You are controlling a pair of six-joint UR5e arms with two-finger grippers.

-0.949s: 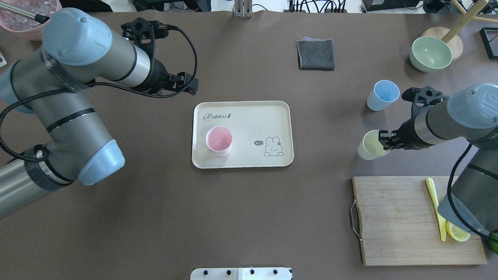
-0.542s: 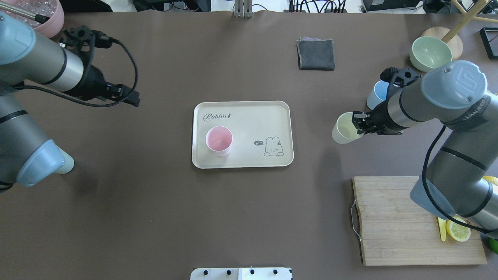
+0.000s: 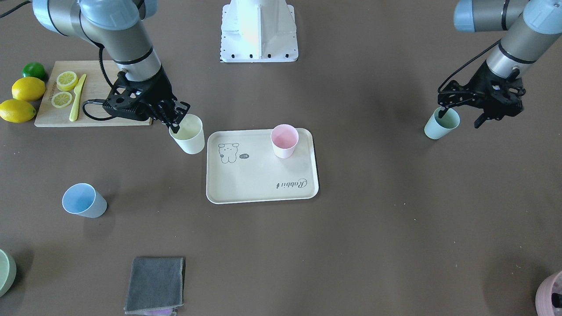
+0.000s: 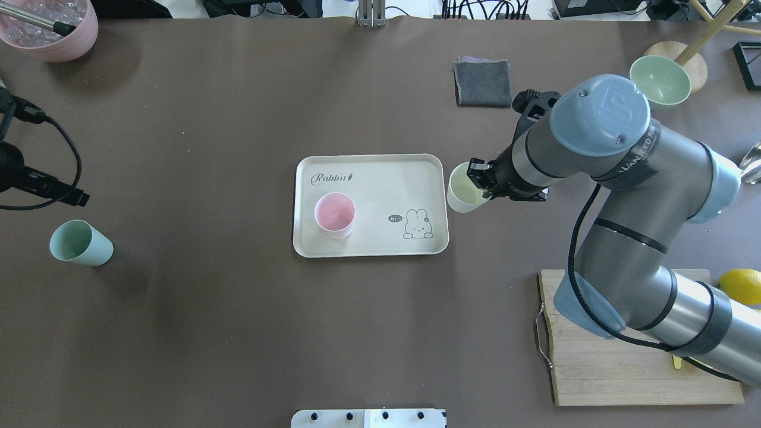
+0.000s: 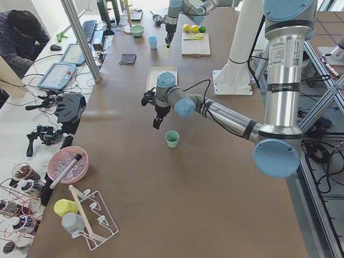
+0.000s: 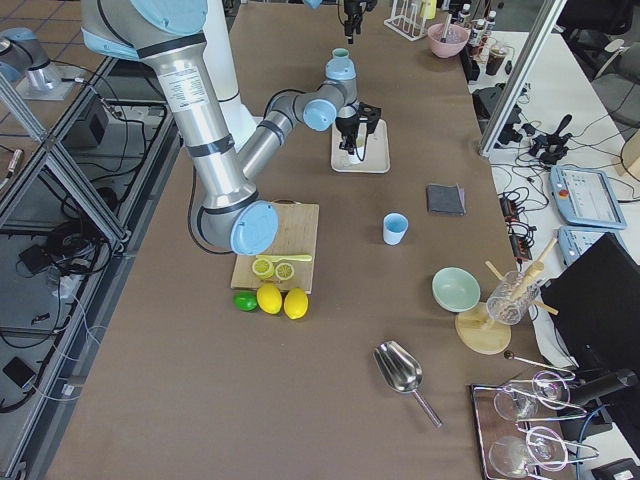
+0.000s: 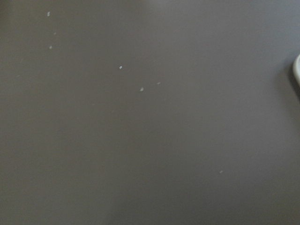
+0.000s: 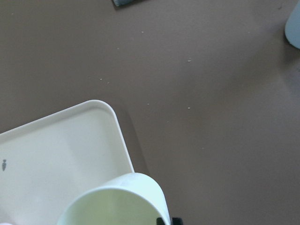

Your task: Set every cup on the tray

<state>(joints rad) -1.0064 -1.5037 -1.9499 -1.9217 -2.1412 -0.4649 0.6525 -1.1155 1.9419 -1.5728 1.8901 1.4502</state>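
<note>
The cream tray lies mid-table with the pink cup upright on it. My right gripper is shut on the rim of the pale yellow cup and holds it just off the tray's right edge. The right wrist view shows this cup over the tray's corner. The mint green cup stands on the table at far left. My left gripper is open and empty, raised beside it. The light blue cup stands alone on the table, hidden by my right arm in the overhead view.
A bamboo cutting board with lemon slices and a yellow knife sits at the near right. Whole lemons lie beside it. A grey cloth, a pale green bowl and a mauve pot stand along the far side.
My right gripper has carried the pale yellow cup leftward, up to the tray's right edge. My left arm has swung away from the tray to the far left, uncovering the mint green cup.
</note>
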